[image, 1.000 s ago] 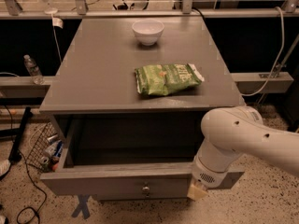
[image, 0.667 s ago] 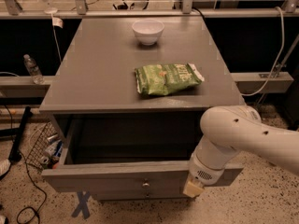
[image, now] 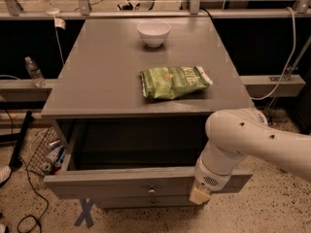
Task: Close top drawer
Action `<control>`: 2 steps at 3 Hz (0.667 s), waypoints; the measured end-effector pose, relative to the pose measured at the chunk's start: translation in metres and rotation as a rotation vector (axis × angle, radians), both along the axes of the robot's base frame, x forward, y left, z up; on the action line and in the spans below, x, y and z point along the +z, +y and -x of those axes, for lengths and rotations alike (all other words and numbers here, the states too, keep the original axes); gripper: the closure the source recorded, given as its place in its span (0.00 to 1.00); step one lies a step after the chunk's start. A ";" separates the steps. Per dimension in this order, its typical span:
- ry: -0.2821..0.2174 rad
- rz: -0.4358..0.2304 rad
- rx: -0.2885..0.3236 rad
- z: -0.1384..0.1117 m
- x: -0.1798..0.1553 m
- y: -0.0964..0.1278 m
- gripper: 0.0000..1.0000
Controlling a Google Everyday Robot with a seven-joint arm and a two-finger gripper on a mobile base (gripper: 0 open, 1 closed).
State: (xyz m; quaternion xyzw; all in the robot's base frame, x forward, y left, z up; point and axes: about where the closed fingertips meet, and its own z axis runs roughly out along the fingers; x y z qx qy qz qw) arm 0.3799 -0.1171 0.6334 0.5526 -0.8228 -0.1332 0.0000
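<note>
The top drawer (image: 116, 183) of the grey cabinet stands pulled far out, its dark inside open to view. Its long flat front panel faces me, with a small metal knob (image: 152, 191) at its centre. My white arm reaches in from the right. The gripper (image: 200, 194) is at the right part of the drawer's front panel, against or just in front of it, to the right of the knob. Only its tan tip shows below the white wrist.
On the cabinet top (image: 97, 81) lie a green snack bag (image: 174, 81) and a white bowl (image: 154, 32). A lower drawer front (image: 146, 203) shows under the open one. A wire basket with cans (image: 46, 154) and a water bottle (image: 34, 72) are at the left.
The gripper end has shifted slightly left along the drawer front. The drawer front has moved in only a little and the drawer is still wide open.
</note>
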 end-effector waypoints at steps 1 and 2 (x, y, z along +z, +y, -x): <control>-0.014 0.003 0.031 -0.015 -0.003 0.007 1.00; -0.038 -0.001 0.073 -0.038 -0.007 0.018 1.00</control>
